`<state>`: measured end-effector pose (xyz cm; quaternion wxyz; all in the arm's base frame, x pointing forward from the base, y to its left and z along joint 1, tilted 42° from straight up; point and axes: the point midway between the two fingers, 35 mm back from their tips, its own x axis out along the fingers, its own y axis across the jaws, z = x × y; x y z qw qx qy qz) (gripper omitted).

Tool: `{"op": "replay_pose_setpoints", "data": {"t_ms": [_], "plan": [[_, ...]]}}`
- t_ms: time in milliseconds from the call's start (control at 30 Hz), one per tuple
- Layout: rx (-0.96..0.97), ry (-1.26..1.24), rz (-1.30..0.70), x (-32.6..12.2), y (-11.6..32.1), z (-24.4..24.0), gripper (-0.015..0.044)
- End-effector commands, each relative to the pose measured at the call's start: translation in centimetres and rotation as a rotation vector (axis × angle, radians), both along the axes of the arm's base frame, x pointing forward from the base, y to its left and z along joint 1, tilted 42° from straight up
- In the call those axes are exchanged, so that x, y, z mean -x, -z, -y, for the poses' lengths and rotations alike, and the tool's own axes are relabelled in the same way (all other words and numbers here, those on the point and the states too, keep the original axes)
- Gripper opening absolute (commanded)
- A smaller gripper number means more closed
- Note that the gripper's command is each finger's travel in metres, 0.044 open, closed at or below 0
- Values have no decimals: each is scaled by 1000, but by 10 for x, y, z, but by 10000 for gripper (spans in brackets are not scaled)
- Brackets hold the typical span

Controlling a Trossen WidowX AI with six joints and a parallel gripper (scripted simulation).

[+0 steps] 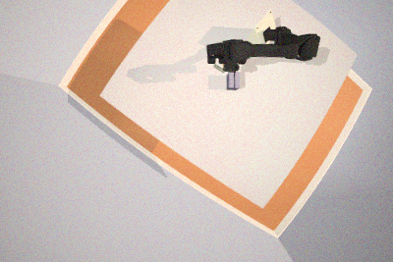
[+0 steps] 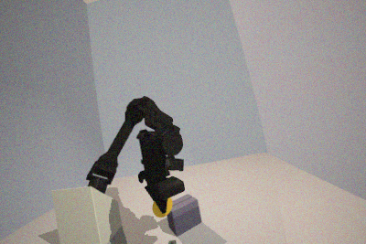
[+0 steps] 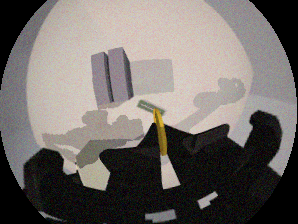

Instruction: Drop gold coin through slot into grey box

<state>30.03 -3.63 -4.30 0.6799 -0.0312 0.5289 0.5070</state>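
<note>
Coin [image 2: 159, 211] [image 3: 160, 132] out of its holder [image 1: 219, 69] [image 3: 151, 107], pinched on edge in the nearly closed jaws of the gripper [image 2: 163, 211] [image 3: 156, 124] beside the slotted box [image 1: 233, 80] [image 2: 185, 217] [image 3: 113, 77], well in from the bench's orange-banded edges [image 1: 211, 174]; lining up and dropping remain.

My fingertips [image 2: 163, 209] hide the middle of the coin [image 2: 156, 207]. From above, my own arm [image 1: 265, 50] covers the coin entirely. The bottom edge of the outside view cuts off the holder [image 2: 172, 242], the pale block [image 2: 75, 217] and the worktop's [image 2: 256, 198] near edge. The top edge crops the worktop's [image 1: 196, 139] upper corner overhead.
</note>
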Motion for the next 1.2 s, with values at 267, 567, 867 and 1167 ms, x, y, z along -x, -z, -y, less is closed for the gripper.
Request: {"op": "replay_pose_setpoints", "data": {"t_ms": [267, 567, 867, 1167], "plan": [[4, 24, -22, -3, -11, -12, 0], [5, 24, -22, -8, -26, -29, 0], [4, 24, -22, -10, -42, -47, 0], [1, 24, -22, -11, -56, -65, 0]]}}
